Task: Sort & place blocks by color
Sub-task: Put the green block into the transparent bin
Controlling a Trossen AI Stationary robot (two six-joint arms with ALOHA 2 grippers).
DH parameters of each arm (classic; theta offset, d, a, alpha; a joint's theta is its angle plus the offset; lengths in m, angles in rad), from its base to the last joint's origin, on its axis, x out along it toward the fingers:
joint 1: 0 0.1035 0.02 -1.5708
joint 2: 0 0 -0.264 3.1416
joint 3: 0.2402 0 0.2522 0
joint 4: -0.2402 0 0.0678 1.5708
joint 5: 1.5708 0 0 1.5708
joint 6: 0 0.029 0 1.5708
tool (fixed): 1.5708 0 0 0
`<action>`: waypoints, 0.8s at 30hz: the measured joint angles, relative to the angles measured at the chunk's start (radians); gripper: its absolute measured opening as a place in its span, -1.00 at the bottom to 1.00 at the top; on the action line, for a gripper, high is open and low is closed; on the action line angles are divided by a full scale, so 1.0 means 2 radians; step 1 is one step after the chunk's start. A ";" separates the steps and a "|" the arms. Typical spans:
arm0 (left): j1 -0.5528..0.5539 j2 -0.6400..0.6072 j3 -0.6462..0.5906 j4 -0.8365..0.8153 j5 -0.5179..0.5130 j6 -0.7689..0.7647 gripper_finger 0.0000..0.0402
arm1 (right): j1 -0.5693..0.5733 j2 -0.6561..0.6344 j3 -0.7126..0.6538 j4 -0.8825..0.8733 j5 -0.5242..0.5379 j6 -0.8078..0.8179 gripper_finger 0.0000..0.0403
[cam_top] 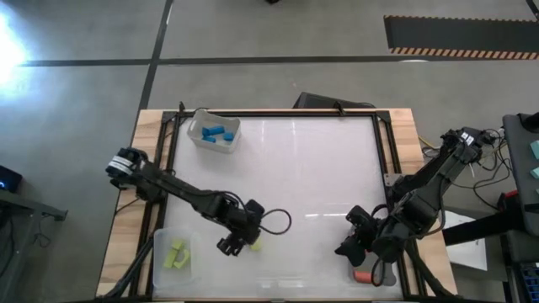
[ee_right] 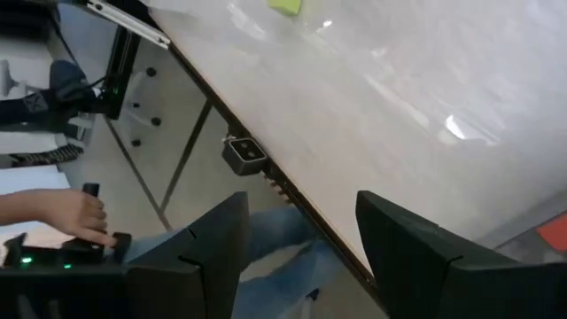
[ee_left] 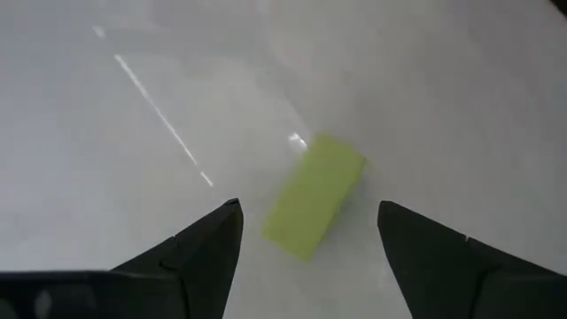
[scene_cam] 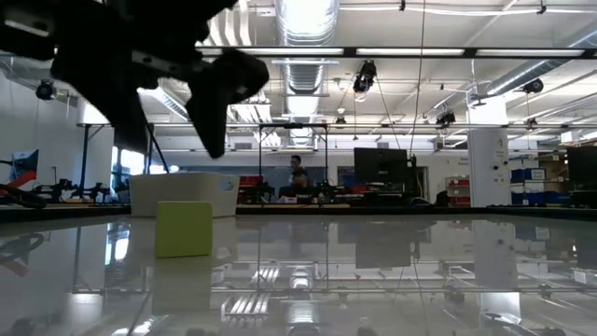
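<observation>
Hovering over the near part of the white table [cam_top: 312, 168], the left gripper [ee_left: 306, 257] is standing with its two dark fingers spread wide, and a yellow-green block [ee_left: 314, 196] is lying flat on the surface between them, touched by neither. Seen from table height, that block [scene_cam: 184, 228] is sitting alone with the dark gripper hanging above it.

The right gripper [cam_top: 352, 246] is waiting high at the near right corner of the table, fingers apart and holding nothing; an orange-red block [cam_top: 362, 276] is lying just beside it near the table's edge.

Several blue blocks [cam_top: 217, 134] are resting in a clear tray [cam_top: 196, 126] at the far left. More yellow-green blocks [cam_top: 175, 255] are sitting in another tray [cam_top: 160, 244] at the near left corner, close to the left arm.

Past the table edge, in the right wrist view, a person's hand [ee_right: 75, 213] is resting on a device.
</observation>
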 joint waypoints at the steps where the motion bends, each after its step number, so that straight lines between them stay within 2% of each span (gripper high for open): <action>1: 0.000 0.007 0.000 0.001 0.006 0.008 0.23 | 0.000 0.000 0.001 0.000 0.001 0.000 0.00; 9: 0.000 0.057 0.000 0.030 0.013 0.042 0.23 | 0.000 0.000 0.002 0.000 0.008 0.001 0.00; 15: 0.000 0.062 0.000 0.039 0.020 0.043 0.20 | 0.000 0.000 0.001 0.000 0.010 0.003 0.00; 24: 0.001 0.072 0.000 0.037 0.034 0.044 -0.13 | 0.000 0.000 0.001 0.000 0.023 0.001 0.00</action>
